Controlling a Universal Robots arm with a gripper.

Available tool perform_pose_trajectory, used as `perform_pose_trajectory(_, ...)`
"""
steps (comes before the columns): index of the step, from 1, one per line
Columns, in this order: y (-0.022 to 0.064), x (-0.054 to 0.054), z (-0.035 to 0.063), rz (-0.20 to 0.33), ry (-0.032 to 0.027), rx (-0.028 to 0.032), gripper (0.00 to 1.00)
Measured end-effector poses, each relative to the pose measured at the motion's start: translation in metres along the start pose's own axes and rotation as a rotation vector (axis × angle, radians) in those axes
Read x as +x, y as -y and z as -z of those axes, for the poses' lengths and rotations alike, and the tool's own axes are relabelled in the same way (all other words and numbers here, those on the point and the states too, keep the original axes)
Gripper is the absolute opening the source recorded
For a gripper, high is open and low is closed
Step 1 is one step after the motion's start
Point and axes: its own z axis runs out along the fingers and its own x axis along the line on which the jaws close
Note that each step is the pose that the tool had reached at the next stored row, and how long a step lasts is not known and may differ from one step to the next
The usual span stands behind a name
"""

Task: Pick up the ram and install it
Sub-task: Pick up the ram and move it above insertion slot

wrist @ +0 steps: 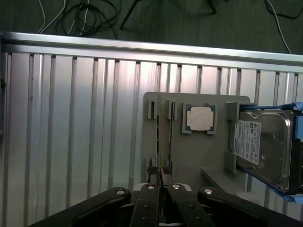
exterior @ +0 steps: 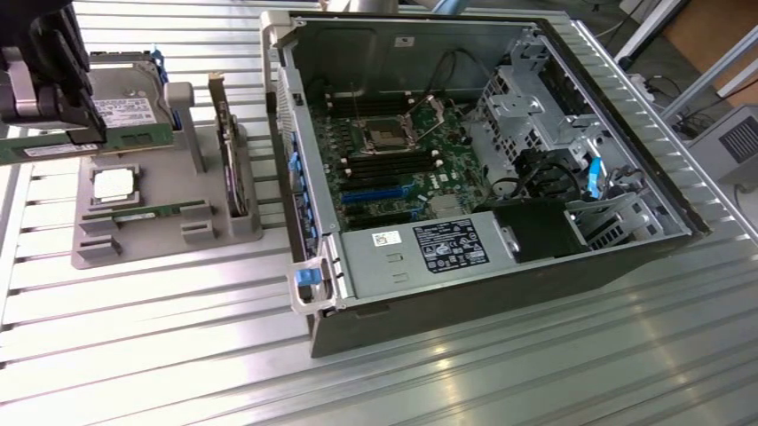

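Ram stick (exterior: 53, 149) sat pinched between the narrowly closed fingers (wrist: 152, 174) of my gripper (wrist: 161, 171), the green board lying level under my black jaws, its white label facing outward. I held it in the air over the gray holder (exterior: 154, 253), at the exterior view's left, well apart from the computer case (exterior: 474, 293).

Below my hand, the holder carried its parts in separate places. The square silver CPU (exterior: 113, 184) lay flat in a shallow pocket. The hard drive (exterior: 124, 106) stood in a blue-edged cradle at the back. The expansion card (exterior: 225, 151) stood on edge in a slot on the side nearest the case.

The holder rested on a ribbed aluminium table (exterior: 177, 355). Just beside it the case lay open on its side. Inside it were the green motherboard (exterior: 403, 151) with its bare CPU socket (exterior: 389, 133), a row of dark memory slots (exterior: 385, 166) near that socket, the labelled power supply (exterior: 414, 253) along the near wall, and a metal drive cage (exterior: 521, 98) at the exterior view's right.
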Motion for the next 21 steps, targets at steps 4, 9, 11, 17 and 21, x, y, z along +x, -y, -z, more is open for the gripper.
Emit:
perform_pose_trajectory(4, -0.0002, 0.0, 0.0057, 0.0, 0.0, 0.0, 0.12)
perform_pose_trajectory(9, -0.0005, -0.001, 0.0125, 0.0, 0.0, 0.0, 0.12)
perform_pose_trajectory(11, -0.0006, -0.001, 0.0156, 0.0, 0.0, 0.0, 0.12)
perform_pose_trajectory(17, -0.001, -0.001, 0.0259, 0.0, 0.0, -0.0001, 0.12)
perform_pose_trajectory(21, -0.0012, -0.001, 0.0292, 0.0, -0.0001, -0.0001, 0.12)
